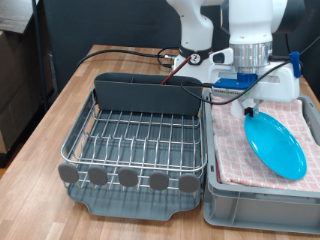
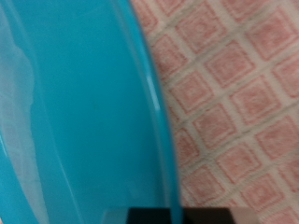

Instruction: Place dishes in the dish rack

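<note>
The round light-blue plate point(image 1: 276, 146) is over the pink checked cloth in the grey crate, at the exterior view's right. It is tilted, with its upper rim raised. My gripper point(image 1: 252, 108) is at that raised rim and is shut on it. In the wrist view the plate point(image 2: 75, 112) fills one side, and its rim runs down to a dark fingertip point(image 2: 215, 216). The dish rack point(image 1: 140, 140), a silver wire grid in a dark grey tray with a tall trough point(image 1: 145, 95), stands at the exterior view's left with a dark red stick in its trough. The white cup and the wooden spoon are out of view.
The grey crate point(image 1: 255, 205) lined with pink checked cloth point(image 2: 238, 93) stands right beside the rack on a wooden table point(image 1: 50, 120). Black cables point(image 1: 130, 52) lie behind the rack. The robot base point(image 1: 200, 40) stands at the back.
</note>
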### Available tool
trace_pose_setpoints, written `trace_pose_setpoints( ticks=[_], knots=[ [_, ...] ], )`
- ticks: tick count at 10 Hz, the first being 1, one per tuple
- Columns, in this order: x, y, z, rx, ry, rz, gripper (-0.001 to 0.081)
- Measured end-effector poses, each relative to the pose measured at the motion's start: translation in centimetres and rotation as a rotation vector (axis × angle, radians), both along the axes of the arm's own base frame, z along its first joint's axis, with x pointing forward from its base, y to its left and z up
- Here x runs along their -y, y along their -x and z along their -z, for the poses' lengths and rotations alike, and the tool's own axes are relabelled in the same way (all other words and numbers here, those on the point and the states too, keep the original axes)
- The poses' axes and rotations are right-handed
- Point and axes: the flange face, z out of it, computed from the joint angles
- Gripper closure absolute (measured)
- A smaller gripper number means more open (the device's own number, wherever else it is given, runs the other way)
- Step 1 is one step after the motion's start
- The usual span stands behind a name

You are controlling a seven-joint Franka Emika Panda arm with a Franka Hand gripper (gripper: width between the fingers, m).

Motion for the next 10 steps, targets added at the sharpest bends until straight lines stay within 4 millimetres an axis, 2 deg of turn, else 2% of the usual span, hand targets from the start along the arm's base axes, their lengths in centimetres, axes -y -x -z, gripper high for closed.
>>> trace_pose_setpoints(
  ticks=[6,10],
  knots=[
    [2.2,0.8,-4.3,-0.078,0.113,-0.025,0.0789],
    [3.6,0.5,-8.3,-0.108,0.189,-0.045,0.0789]
  ],
)
